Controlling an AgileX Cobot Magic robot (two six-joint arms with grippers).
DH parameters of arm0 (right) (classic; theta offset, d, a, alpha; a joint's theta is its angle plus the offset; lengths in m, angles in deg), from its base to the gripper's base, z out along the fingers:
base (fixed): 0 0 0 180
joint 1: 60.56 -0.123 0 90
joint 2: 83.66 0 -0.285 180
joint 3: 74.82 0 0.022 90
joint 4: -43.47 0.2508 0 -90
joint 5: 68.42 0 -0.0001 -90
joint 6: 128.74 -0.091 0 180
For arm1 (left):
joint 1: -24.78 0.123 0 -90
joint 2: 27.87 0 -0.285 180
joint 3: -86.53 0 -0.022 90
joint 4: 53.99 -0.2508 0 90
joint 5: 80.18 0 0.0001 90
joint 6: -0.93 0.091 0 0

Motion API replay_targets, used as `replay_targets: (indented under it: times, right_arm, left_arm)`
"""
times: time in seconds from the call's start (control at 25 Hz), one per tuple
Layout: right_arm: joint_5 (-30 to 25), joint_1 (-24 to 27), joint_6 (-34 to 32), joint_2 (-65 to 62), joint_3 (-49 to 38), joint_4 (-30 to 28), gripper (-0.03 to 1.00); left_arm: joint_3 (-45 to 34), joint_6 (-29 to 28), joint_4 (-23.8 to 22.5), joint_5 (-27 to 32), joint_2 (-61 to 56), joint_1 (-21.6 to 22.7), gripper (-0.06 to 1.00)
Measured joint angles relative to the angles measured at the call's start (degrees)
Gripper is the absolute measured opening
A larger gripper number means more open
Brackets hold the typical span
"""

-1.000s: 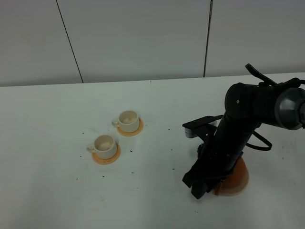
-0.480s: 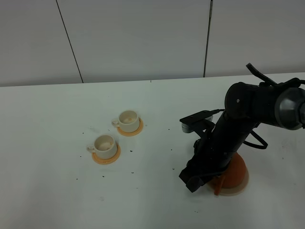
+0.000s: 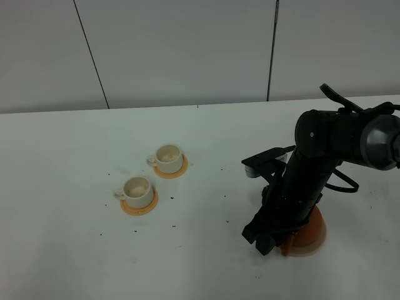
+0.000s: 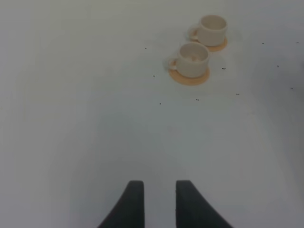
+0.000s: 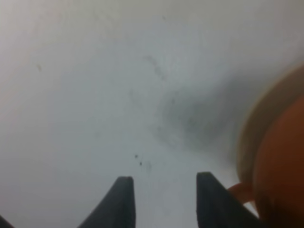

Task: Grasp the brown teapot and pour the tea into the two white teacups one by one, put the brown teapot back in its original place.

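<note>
- The brown teapot (image 3: 310,230) sits low on the right of the surface (image 3: 200,256), on its pale tan coaster (image 5: 246,142). The right arm hides most of it.
- The right fingers (image 5: 122,202) stand apart with only bare surface between them, so they hold nothing. The teapot lies just to one side of them.
- A thin orange curve, probably the loop handle (image 5: 241,192), shows right beside one finger. I cannot tell whether the two touch.
- The left fingers (image 4: 134,204) are spread and empty, hanging over bare surface well away from the pot.
- The two white teacups (image 3: 169,156) (image 3: 136,187) stand upright, each on an orange coaster (image 3: 182,170), well apart from the teapot. Their insides look pale and no dark tea shows in them.
- Handling, as I judge it: the pot is clay, so it is rigid, brittle and fairly heavy once filled. Its round belly gives smooth fingers little to hold.
- The loop handle looks like the best place to grip, taken squarely across its bar so the pot cannot swing when tipped.
- The domed lid may be loose, so a steep pour could drop it onto a cup.
</note>
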Motion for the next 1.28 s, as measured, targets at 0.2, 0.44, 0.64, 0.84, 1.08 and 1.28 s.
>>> replay_targets:
  times: [0.2, 0.44, 0.64, 0.84, 1.08, 1.28]
  right_arm:
    - [-1.66, 0.0, -1.5, 0.0, 0.0, -0.52, 0.3]
    - [-3.12, 0.0, -3.11, 0.0, 0.0, -1.58, 0.3]
    - [-5.11, 0.0, -4.88, 0.0, 0.0, -3.57, 0.3]
    - [-6.03, 0.0, -6.31, 0.0, 0.0, -5.27, 0.3]
    - [-6.5, 0.0, -6.68, 0.0, 0.0, -6.57, 0.3]
    - [-7.15, 0.0, -7.38, 0.0, 0.0, -7.76, 0.3]
  left_arm:
    - [0.0, 0.0, 0.0, 0.0, 0.0, 0.0, 0.24]
    - [0.0, 0.0, 0.0, 0.0, 0.0, 0.0, 0.24]
    - [0.0, 0.0, 0.0, 0.0, 0.0, 0.0, 0.24]
    - [0.0, 0.0, 0.0, 0.0, 0.0, 0.0, 0.24]
    - [0.0, 0.0, 0.0, 0.0, 0.0, 0.0, 0.24]
    - [0.0, 0.0, 0.0, 0.0, 0.0, 0.0, 0.24]
